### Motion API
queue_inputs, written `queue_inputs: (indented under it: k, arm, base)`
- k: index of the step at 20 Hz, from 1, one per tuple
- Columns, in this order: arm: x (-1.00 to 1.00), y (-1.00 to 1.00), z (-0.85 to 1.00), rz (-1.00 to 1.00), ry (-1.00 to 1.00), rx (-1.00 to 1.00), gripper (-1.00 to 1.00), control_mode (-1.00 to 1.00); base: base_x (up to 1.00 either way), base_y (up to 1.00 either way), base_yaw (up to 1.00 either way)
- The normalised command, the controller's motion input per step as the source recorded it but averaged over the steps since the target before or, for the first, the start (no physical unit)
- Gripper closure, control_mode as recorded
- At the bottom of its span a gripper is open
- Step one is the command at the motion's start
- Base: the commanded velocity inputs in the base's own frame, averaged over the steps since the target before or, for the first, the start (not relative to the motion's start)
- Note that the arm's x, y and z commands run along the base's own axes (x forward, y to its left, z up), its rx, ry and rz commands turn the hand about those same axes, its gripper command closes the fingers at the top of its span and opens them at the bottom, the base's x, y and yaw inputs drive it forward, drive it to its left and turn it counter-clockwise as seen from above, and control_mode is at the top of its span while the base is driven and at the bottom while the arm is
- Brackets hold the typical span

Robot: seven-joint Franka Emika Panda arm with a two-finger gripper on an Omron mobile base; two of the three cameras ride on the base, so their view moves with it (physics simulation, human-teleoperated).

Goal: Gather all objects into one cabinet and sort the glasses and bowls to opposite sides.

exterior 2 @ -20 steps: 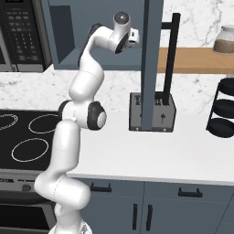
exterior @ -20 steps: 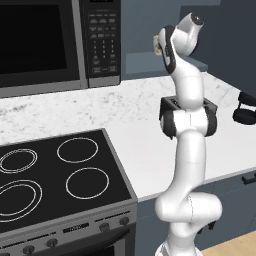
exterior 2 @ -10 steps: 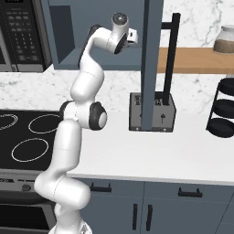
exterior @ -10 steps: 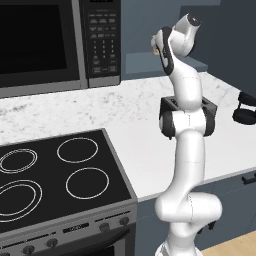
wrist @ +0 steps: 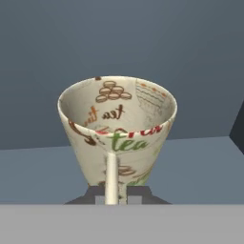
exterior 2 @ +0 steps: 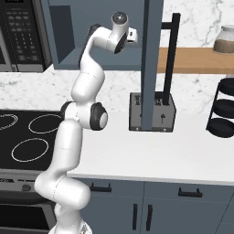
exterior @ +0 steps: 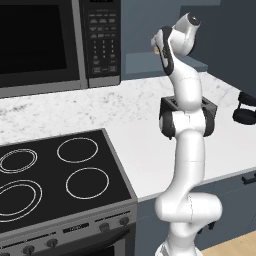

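A beige-grey mug (wrist: 116,124) printed with tea words and coffee beans stands upright on the floor of the slate blue-grey cabinet (wrist: 119,43). Its thin handle (wrist: 111,178) faces me. My gripper (wrist: 119,194) sits low at the mug's foot, its dark fingertips (wrist: 101,196) on either side of the handle, slightly open. In the left base view the raised hand (exterior: 159,47) reaches into the cabinet (exterior: 150,30), with a bit of beige beside it. In the right base view the open cabinet door (exterior 2: 151,64) with its black bar handle (exterior 2: 169,55) stands to the right of the hand.
A microwave (exterior: 55,42) hangs over the black stove (exterior: 55,175) on the left. A dark toaster (exterior 2: 151,112) stands on the white counter (exterior 2: 151,155) under the open door. A black tiered stand (exterior 2: 224,107) and a jar (exterior 2: 225,40) on a wooden shelf are at the right.
The arm has stayed reaching up into the cabinet. The base views show a slight shift of the hand to the left, but none of anything on the counter.
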Motion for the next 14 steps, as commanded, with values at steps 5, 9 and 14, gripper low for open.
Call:
queue_inputs:
  k: [5, 9, 14]
  arm:
    - [0.0, 0.0, -0.02, 0.0, 0.0, 0.0, 1.0, -1.0]
    - [-0.28, 0.01, 0.03, 0.0, -0.07, 0.0, 1.0, -1.0]
    - [-0.51, 0.03, 0.07, 0.02, -0.12, -0.01, 1.0, -1.0]
  base:
    - [0.0, 0.0, 0.0]
    - [0.0, 0.0, 0.0]
    - [0.0, 0.0, 0.0]
